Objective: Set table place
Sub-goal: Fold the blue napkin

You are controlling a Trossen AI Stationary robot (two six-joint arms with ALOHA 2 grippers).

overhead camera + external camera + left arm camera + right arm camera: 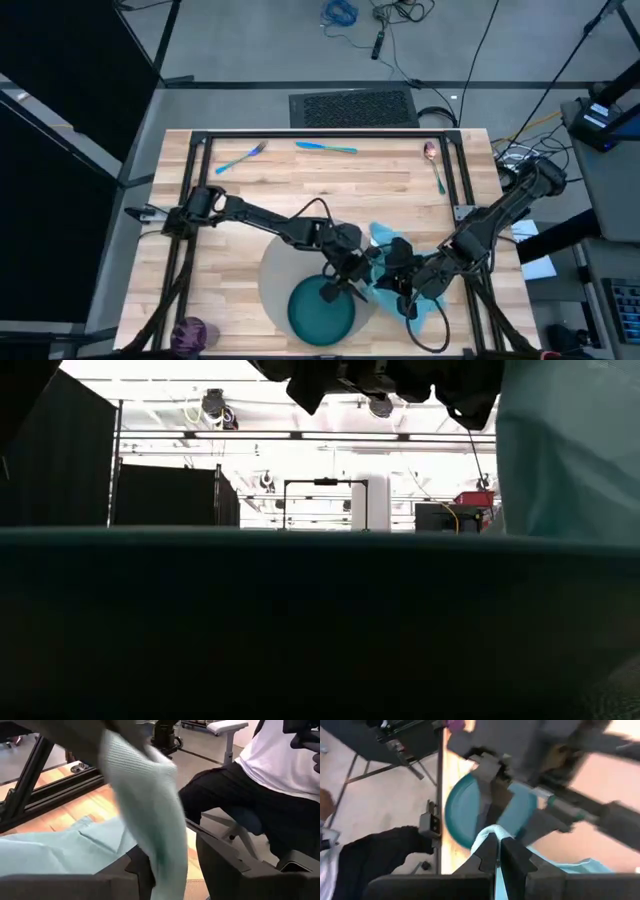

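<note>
The light blue napkin [405,275] lies partly on the table [300,190], right of the grey mat [275,275] that bears the teal plate [322,312]. My right gripper [499,852] is shut on a raised part of it. My left gripper [172,870] stands open beside the plate. Its fingers are on either side of the raised cloth [150,795], and I cannot tell whether they touch it. A blue-handled fork [240,157], knife [325,147] and spoon [435,165] lie along the far edge. The purple cup [190,333] stands at the near left corner. My right gripper pinches a raised fold of the napkin [496,834] between its two fingers, coming from the table's right side. One layer or several, I cannot tell. The cloth runs slack from the hold, and its flat part [60,852] rests on the table.
A person in a white top and dark trousers [260,780] sits on a chair just beyond the table's near edge. The black metal frame [330,133] runs along the far edge and down both sides. In the low view the plate's rim [300,610] blocks most of the table.
</note>
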